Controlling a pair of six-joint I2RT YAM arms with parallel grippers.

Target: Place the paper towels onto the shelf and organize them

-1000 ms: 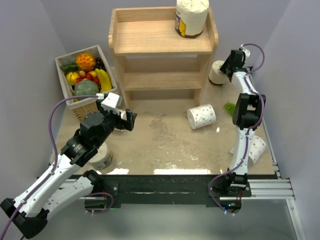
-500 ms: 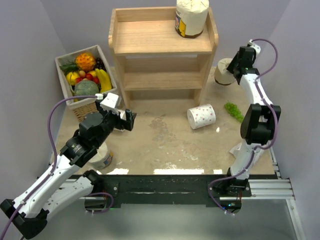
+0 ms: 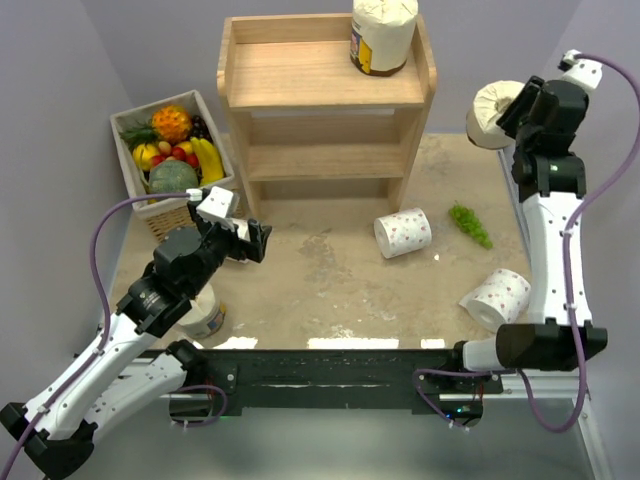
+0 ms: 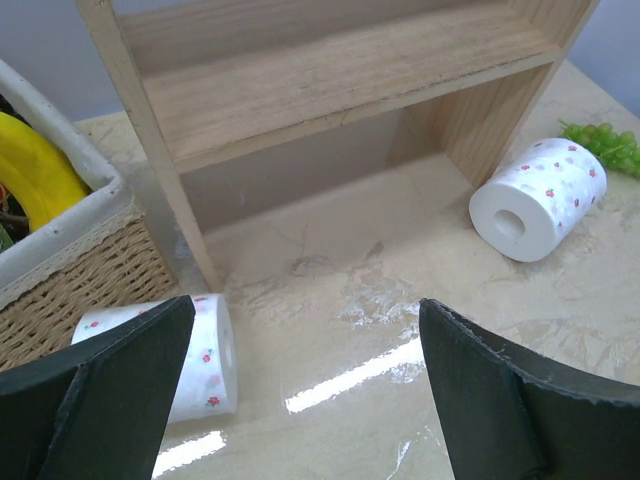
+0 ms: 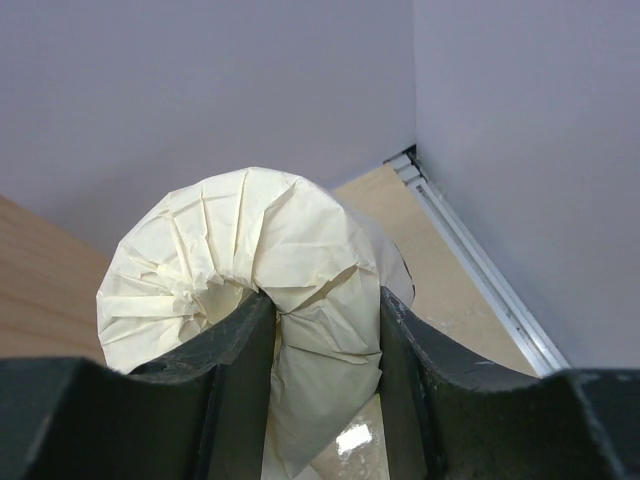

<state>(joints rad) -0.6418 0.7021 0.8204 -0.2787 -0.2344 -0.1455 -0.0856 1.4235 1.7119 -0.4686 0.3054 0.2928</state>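
Observation:
The wooden shelf (image 3: pixel 300 75) stands at the back; one cream-wrapped roll (image 3: pixel 383 35) stands on its top board at the right. My right gripper (image 3: pixel 512 103) is shut on a second cream roll (image 3: pixel 492 100) and holds it in the air to the right of the shelf; the wrist view shows its crumpled end (image 5: pixel 250 240) between the fingers. A white dotted roll (image 3: pixel 403 232) lies in front of the shelf and shows in the left wrist view (image 4: pixel 540 198). Another white roll (image 3: pixel 497 297) lies front right. My left gripper (image 3: pixel 262 240) is open and empty above the table (image 4: pixel 307 310), with a white roll (image 4: pixel 205 355) by its left finger.
A wicker fruit basket (image 3: pixel 172 216) stands left of the shelf and shows in the left wrist view (image 4: pixel 70 270). A labelled roll (image 3: pixel 205 316) stands under my left arm. A green bunch (image 3: pixel 470 225) lies on the table at the right. Grey walls close in on both sides.
My right arm has lifted the cream roll from the table beside the shelf, up and to the right. This uncovered the white roll at front right. My left arm has barely moved.

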